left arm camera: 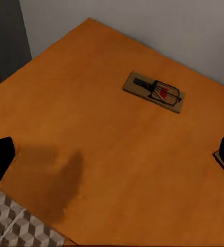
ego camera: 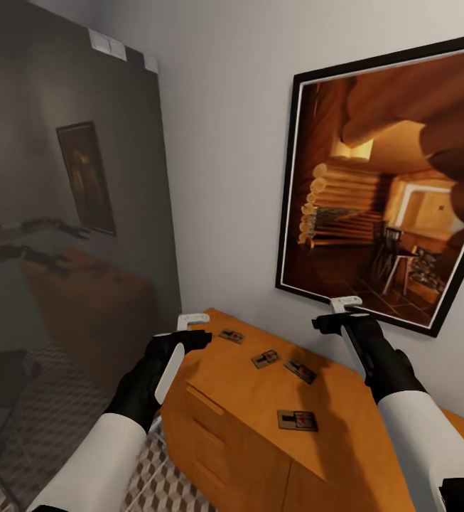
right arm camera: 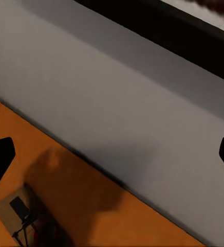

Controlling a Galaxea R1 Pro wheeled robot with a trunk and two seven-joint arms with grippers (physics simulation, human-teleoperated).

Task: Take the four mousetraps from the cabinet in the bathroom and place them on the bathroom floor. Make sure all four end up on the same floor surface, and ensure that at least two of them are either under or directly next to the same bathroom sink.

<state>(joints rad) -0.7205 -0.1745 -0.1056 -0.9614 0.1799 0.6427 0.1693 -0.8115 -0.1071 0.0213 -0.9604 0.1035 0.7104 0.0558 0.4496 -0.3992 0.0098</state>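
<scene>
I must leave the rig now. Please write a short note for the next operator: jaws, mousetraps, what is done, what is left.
Left gripper: jaws open, empty, above the cabinet top's left end.
Right gripper: jaws open, empty, near the wall under the framed picture.
Four mousetraps lie on the cabinet top.
Done: none grasped or moved.
Left: put all four on the bathroom floor, two by the sink.

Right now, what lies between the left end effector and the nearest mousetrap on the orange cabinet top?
Only bare orange-brown wooden cabinet top separates the left end effector from the flat brown mousetrap, seen in the left wrist view.
</scene>
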